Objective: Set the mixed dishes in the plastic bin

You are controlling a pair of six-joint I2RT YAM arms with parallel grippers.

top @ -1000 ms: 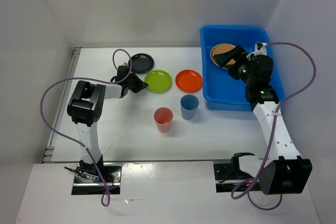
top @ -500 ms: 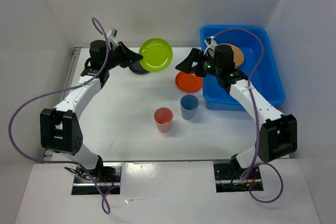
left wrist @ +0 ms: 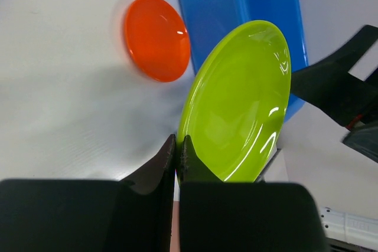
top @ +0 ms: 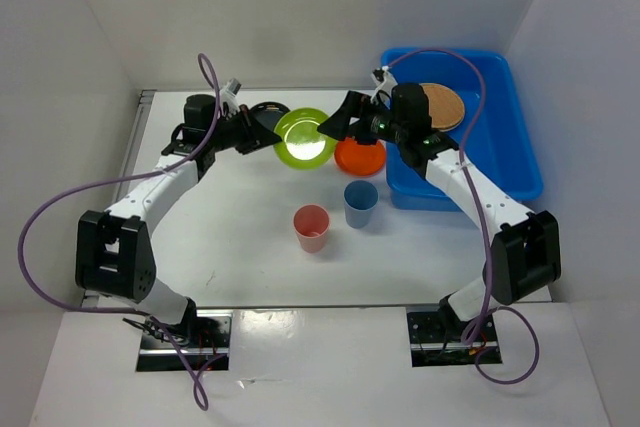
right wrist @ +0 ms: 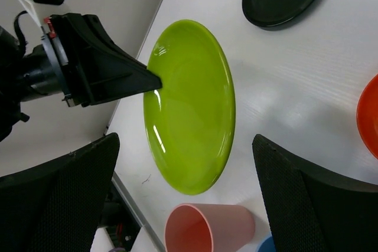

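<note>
Top external view, big to small. White table (top: 230, 247) carries everything. Plastic bin (top: 505, 142), bright blue and deep, sits at the table's far right corner. A tan round dish (top: 445, 105) lies inside the bin near its far left end, partly hidden by the right arm.

Left arm reaches from the left side toward table centre. Right arm crosses the bin's near left corner and points left. The two grippers face each other over the far middle of the table.

Lime green plate (top: 305, 137) is up off the table, tilted on edge, between the two grippers. Left gripper (top: 270, 133) is clamped tight on the plate's rim; the left wrist view shows both fingers (left wrist: 168, 157) pinching the edge with no gap. Right gripper (top: 338, 125) is spread wide. In the right wrist view the plate sits between its two black fingers (right wrist: 65, 187), well clear of both, nothing gripped.

Orange plate (top: 362, 157) lies flat on the table just left of the bin, partly under the right gripper. Black plate (top: 268, 109) lies flat at the far edge of the table, behind the left gripper, partly covered by it.

Blue cup (top: 360, 203) stands upright near the table centre, in front of the orange plate. Pink cup (top: 311, 228) stands upright just beside it, nearer the bases and to the left, not touching.
</note>
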